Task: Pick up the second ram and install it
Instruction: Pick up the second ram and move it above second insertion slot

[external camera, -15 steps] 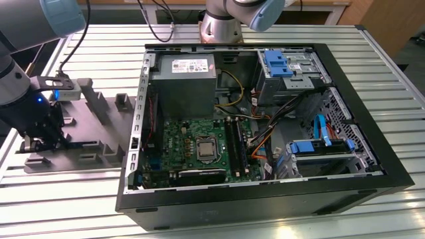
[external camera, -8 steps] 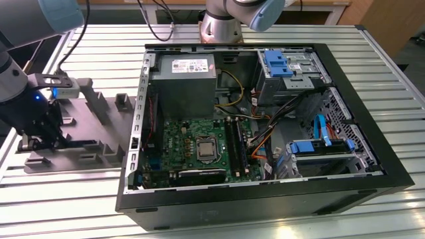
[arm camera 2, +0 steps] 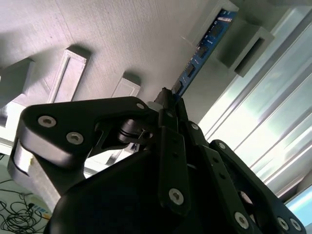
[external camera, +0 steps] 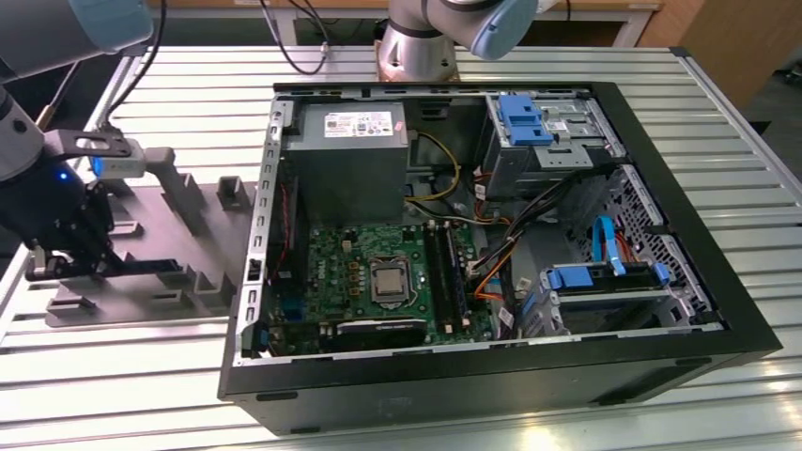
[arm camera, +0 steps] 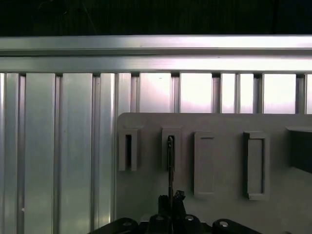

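Observation:
The second ram (arm camera 2: pixel 201 52) is a narrow blue circuit stick with black chips, standing on edge in the slotted blocks of the grey tray (arm camera 2: pixel 122 34). In the first wrist view the ram (arm camera: pixel 170 163) appears edge-on as a thin dark line running from a tray slot to the fingers. My gripper (arm camera 2: pixel 168 100) is shut on the near end of the stick, its black fingers pressed together there. In the exterior view the gripper (external camera: pixel 69 261) is low over the tray (external camera: pixel 163 240) at the exterior view's left, beside the open computer case.
The open black computer case (external camera: pixel 501 376) lies on the slatted metal table (external camera: pixel 126 376), with the green motherboard (external camera: pixel 338 254) and its long black memory slots (external camera: pixel 446 272) inside. A power supply (external camera: pixel 345 160), cables and blue drive brackets fill the rest. Raised blocks (external camera: pixel 188 197) stand on the tray.

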`<state>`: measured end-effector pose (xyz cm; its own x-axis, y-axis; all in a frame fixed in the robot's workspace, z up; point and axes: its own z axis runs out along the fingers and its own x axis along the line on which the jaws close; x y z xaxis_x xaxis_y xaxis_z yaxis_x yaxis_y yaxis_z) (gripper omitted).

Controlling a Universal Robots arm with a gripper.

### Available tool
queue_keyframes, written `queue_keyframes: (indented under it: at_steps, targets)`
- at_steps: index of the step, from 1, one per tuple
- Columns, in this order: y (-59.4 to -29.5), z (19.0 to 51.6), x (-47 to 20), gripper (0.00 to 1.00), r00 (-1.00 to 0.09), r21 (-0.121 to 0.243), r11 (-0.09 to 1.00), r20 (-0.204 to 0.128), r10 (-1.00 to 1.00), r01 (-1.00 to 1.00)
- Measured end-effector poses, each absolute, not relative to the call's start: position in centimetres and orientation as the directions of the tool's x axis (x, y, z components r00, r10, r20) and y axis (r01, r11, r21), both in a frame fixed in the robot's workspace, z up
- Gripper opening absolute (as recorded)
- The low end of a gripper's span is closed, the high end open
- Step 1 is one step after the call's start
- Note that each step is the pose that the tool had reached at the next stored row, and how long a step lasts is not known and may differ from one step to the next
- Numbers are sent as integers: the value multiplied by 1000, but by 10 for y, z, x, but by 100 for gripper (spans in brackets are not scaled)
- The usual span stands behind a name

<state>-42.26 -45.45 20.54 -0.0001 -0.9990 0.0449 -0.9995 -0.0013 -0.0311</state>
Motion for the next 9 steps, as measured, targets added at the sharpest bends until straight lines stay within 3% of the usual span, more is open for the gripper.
queue_keyframes:
  at_steps: [9]
  targets:
    - [-454,219,-423,14,0,-31,-1,45,-999,-1000]
